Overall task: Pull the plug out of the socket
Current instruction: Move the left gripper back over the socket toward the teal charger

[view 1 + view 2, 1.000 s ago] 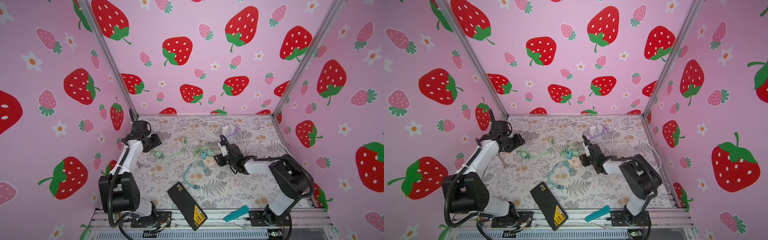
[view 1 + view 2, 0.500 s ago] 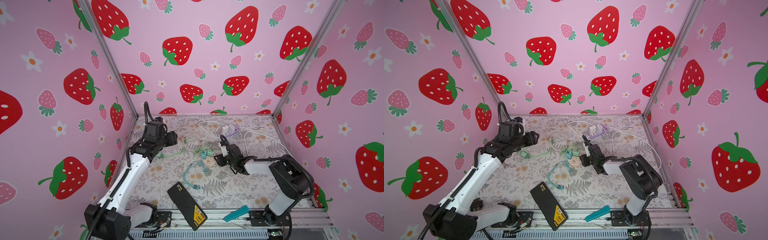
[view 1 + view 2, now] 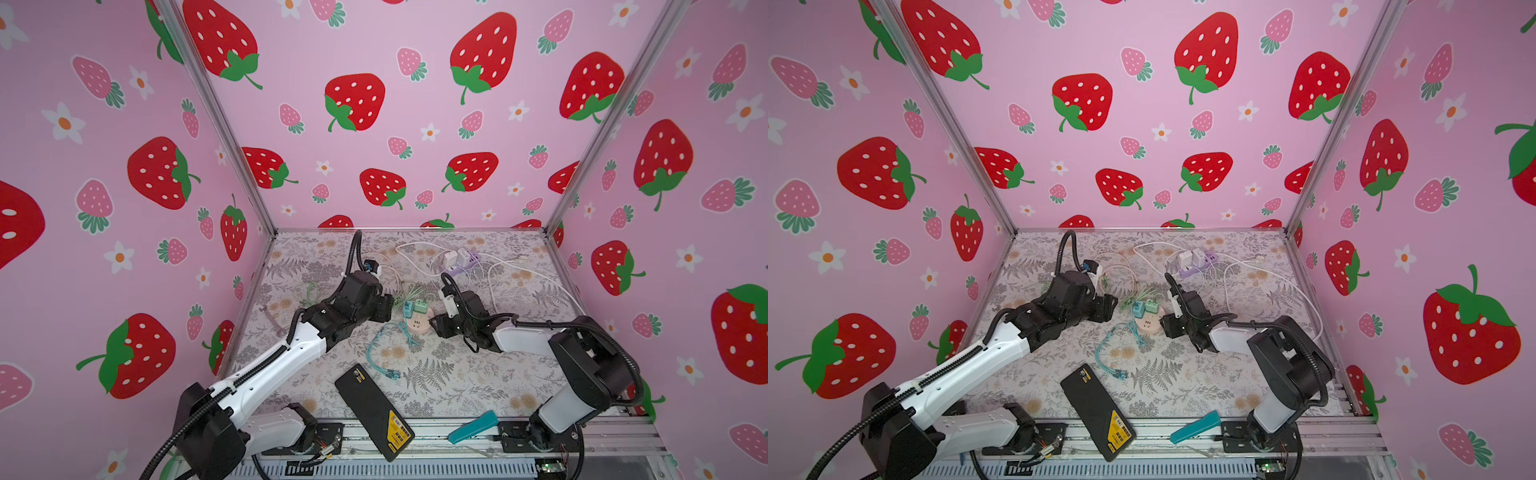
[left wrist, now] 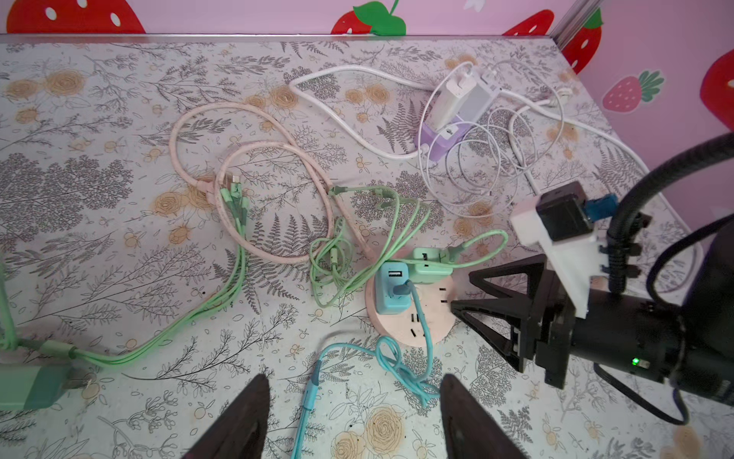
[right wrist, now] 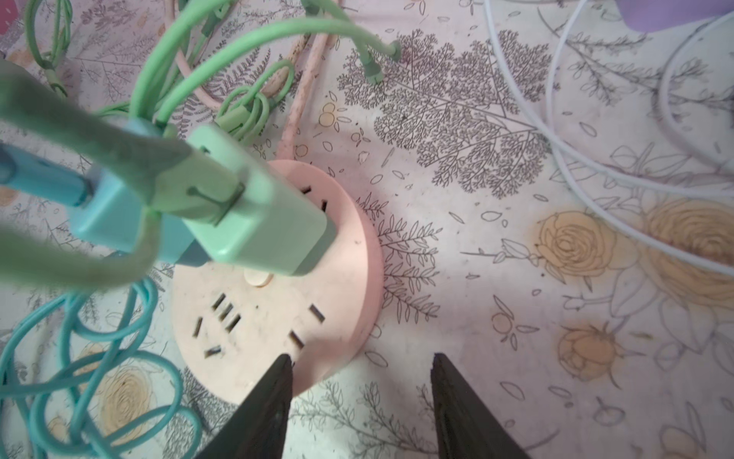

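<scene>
Looking at your right tool (image 5: pixel 360 357): spread at the socket (image 5: pixel 341 286) rim, pinching nothing; left tool (image 4: pixel 353 377) spread too, near it; green plug (image 5: pixel 258 222) plugged in.

Right wrist view: foreground green cable (image 5: pixel 79 127) blurred; blue plug (image 5: pixel 111 222) partly hidden behind green plug (image 5: pixel 258 222). Left wrist view: green adapter (image 4: pixel 28 387) blurred, cut off by the frame edge.

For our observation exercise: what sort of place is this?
Probably a robot test booth: strawberry-print walls on a metal frame enclose a floral tabletop, with a left arm and right arm mounted on a front rail.
</scene>
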Tool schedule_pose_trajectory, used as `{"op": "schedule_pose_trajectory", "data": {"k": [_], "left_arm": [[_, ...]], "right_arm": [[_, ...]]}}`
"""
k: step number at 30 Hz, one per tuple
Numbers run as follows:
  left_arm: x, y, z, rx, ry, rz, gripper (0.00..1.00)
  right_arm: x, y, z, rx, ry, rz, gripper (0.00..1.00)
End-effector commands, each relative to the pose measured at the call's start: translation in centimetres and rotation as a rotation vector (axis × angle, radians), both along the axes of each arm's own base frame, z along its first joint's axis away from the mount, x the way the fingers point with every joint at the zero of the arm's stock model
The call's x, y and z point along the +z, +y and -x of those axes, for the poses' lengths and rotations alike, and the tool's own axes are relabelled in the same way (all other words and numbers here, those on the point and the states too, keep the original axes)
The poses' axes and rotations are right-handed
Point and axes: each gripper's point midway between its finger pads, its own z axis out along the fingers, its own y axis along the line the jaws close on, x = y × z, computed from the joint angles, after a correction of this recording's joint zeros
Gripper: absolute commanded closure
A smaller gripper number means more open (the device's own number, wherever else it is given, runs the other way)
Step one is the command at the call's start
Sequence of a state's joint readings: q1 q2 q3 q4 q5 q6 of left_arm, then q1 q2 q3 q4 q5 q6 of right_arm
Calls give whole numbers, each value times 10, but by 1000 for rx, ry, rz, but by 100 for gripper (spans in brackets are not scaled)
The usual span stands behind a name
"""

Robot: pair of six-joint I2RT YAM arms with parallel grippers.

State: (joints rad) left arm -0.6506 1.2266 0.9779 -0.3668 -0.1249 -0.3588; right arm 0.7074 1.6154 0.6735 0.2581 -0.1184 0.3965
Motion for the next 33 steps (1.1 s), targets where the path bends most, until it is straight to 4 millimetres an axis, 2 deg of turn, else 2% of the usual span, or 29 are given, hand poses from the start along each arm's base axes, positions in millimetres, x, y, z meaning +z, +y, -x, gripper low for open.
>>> {"op": "schedule_pose_trajectory", "data": {"k": [1, 14, 20, 25, 29, 33], "left_arm": [[-3, -8, -5, -1, -31, -11, 32], [-45, -45, -6, -73, 21, -34, 33], [-55, -54, -13, -82, 42, -47, 33], [-62, -58, -18, -79, 46, -52, 33], [-73, -64, -23, -79, 68, -61, 33], [-81, -69, -27, -76, 80, -62, 34]], "right_arm": [[-15, -7, 26, 31, 110, 33, 42], [-1, 5, 8, 43, 30, 10, 40], [18, 9, 6, 53, -2, -28, 39], [37, 8, -2, 40, -69, -29, 35], [38, 8, -12, 21, -87, 1, 35], [30, 12, -16, 21, -81, 0, 35]]}}
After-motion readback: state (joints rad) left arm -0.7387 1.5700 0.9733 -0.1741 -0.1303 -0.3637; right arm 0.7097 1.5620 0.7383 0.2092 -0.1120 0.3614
